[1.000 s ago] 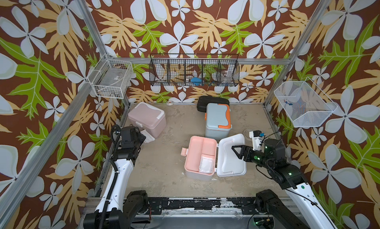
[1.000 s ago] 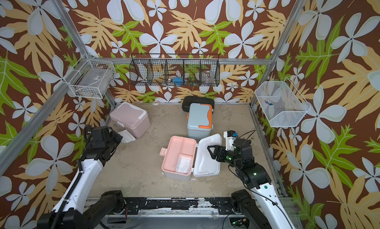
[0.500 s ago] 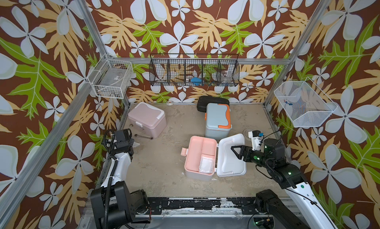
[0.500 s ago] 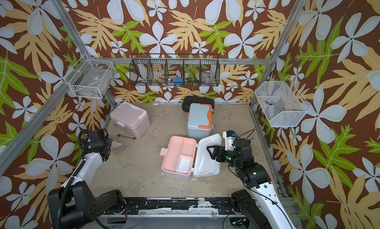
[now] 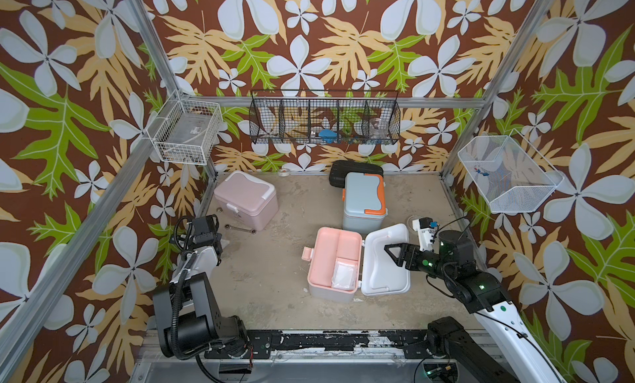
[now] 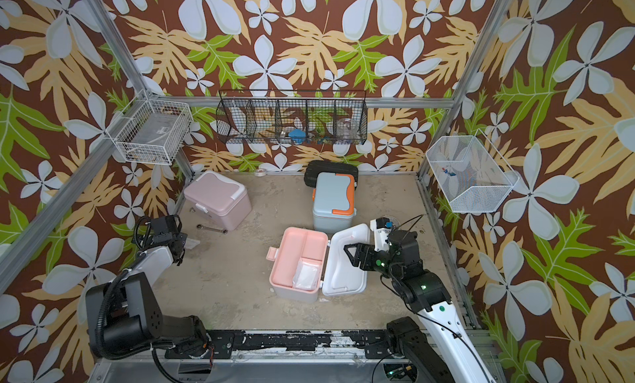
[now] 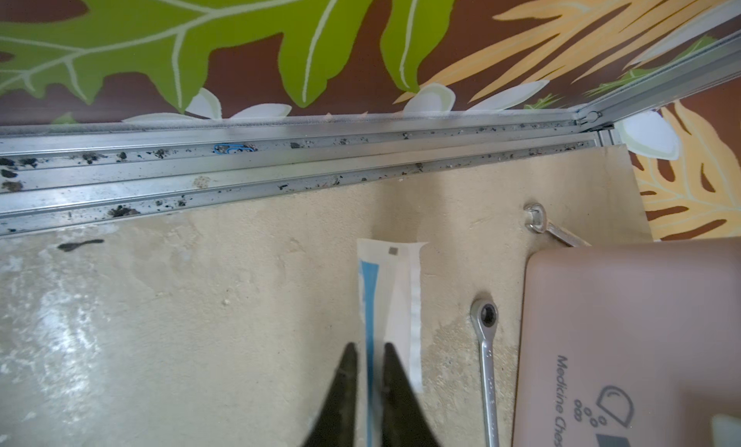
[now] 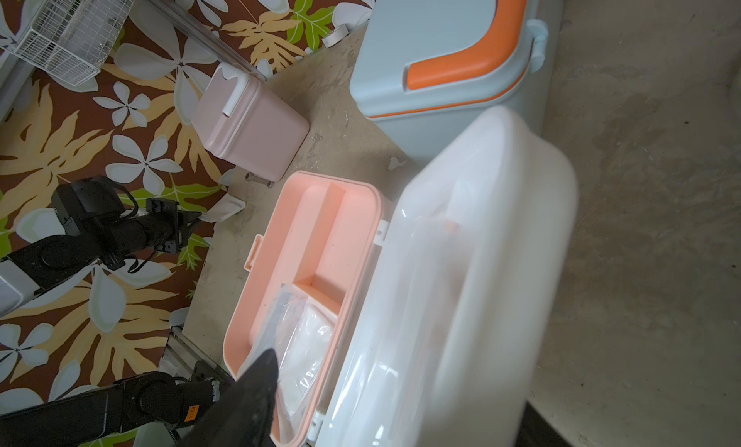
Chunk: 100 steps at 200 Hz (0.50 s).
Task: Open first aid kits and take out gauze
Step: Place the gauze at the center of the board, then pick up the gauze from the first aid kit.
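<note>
Open kit [image 5: 330, 294]: white case with a peach tray, its lid [image 5: 385, 283] thrown back flat on the worktop.
Gauze [image 5: 343, 276]: clear-wrapped pad in the open kit's near compartment, against the divider.
Striped packet [image 7: 391, 304]: flat on the worktop, well apart from the open kit, out past its latch side; probably gauze already removed.
Left claw [image 7: 369, 354]: over that packet, tips narrowly parted, gripping nothing.
Right claw [image 5: 392, 254]: spread and empty, above the open kit's lid.
Blue kit [image 5: 364, 199]: shut, just behind the open kit.
Pink kit [image 5: 245, 201]: shut, well beyond the open kit's latch side.
Risk: slick film may slip from a shallow pinch. A claw catching the tray wall could shove the light open kit or swing its lid over.
</note>
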{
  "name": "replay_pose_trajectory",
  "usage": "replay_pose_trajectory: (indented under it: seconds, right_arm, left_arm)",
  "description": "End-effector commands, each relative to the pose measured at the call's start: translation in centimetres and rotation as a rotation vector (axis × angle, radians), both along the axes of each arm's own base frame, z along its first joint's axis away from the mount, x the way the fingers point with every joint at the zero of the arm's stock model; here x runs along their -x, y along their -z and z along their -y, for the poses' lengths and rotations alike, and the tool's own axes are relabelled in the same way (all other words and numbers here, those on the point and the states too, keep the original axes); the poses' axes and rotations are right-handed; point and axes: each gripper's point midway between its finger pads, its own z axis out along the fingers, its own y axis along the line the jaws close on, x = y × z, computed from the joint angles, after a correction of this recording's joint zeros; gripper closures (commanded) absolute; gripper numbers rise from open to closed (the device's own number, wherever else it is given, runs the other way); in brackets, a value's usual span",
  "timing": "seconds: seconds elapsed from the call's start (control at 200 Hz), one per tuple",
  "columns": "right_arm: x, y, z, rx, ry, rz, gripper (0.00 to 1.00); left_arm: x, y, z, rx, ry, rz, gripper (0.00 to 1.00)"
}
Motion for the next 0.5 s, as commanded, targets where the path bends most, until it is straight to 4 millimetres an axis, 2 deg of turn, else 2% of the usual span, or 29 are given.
replay_pose_trajectory:
  seconds: [0.0,0.135,0.2,0.27,0.375,0.495]
  right_arm:
    - [-0.2,-0.7,-0.2,-0.001,-0.010,0.031,0.27]
    - [-0.3,-0.7,-0.1,0.000,-0.006,0.029,0.27]
    - [-0.4,-0.7,0.0,0.003,-0.003,0.032,0.27]
    - [-0.4,-0.7,0.0,0.007,-0.003,0.030,0.27]
    - [-0.5,-0.5,0.1,0.020,0.002,0.026,0.27]
    - [-0.7,-0.5,0.3,0.033,0.012,0.030,0.27]
  left_arm:
    - [-0.2,-1.2,0.4,-0.009,0.043,0.039,0.58]
    - [0.1,-2.8,1.4,-0.022,0.117,0.063,0.31]
    - [-0.1,-4.0,2.4,-0.025,0.182,0.089,0.28]
    - [-0.9,-5.7,4.3,-0.040,0.286,0.108,0.25]
    - [-2.3,-8.9,10.1,-0.088,0.521,0.123,0.15]
    - [-2.4,-11.7,19.2,-0.085,0.834,0.135,0.01]
